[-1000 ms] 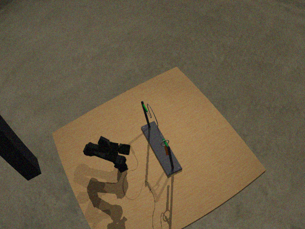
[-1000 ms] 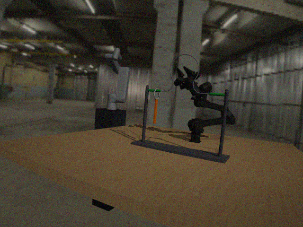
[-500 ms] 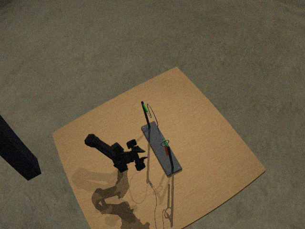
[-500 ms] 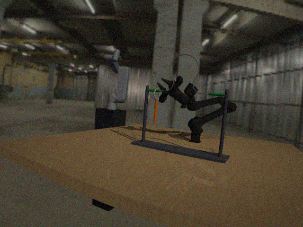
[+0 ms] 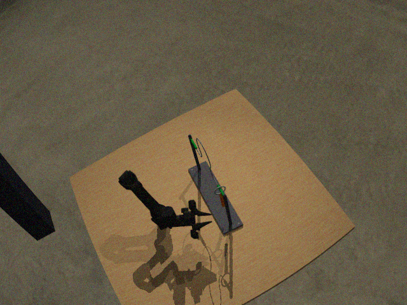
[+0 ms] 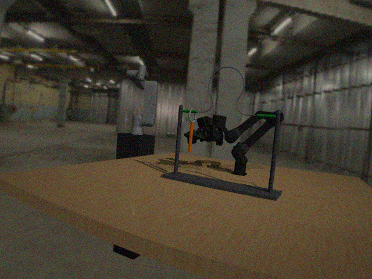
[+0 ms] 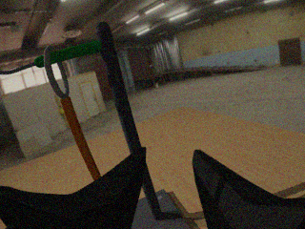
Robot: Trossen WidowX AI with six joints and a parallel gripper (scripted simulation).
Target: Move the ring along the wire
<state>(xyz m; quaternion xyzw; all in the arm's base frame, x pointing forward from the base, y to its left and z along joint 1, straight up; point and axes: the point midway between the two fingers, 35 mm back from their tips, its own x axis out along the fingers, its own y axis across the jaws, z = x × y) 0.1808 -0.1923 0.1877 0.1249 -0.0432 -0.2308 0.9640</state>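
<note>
Mid-desk [image 5: 279,180] [image 6: 120,207] [image 7: 229,138], top view, between left and right corners: ring [image 5: 225,189] [image 6: 189,115] [image 7: 51,79] on green wire [image 5: 221,192] [image 6: 184,111] [image 7: 83,50], orange handle [image 5: 222,200] [image 6: 190,137] [image 7: 80,135] down. Gripper [image 5: 211,218] [image 6: 186,135] [image 7: 170,155] left-corner side, fingers apart, empty.

My gripper [image 5: 211,218] [image 6: 186,135] [image 7: 170,155] looks matt black, like plastic; the bench [image 5: 262,157] [image 6: 90,192] [image 7: 210,138] shows smooth wood grain; the handle [image 5: 222,200] [image 6: 190,136] [image 7: 80,137] looks smooth, plastic-like; the ring [image 5: 215,190] [image 6: 190,118] [image 7: 51,76] appears metallic; the far walls [image 6: 330,102] [image 7: 167,52] are ribbed metal, dully shining; the floor [image 5: 98,82] [image 6: 36,228] [image 7: 229,91] seems rough and matt.
</note>
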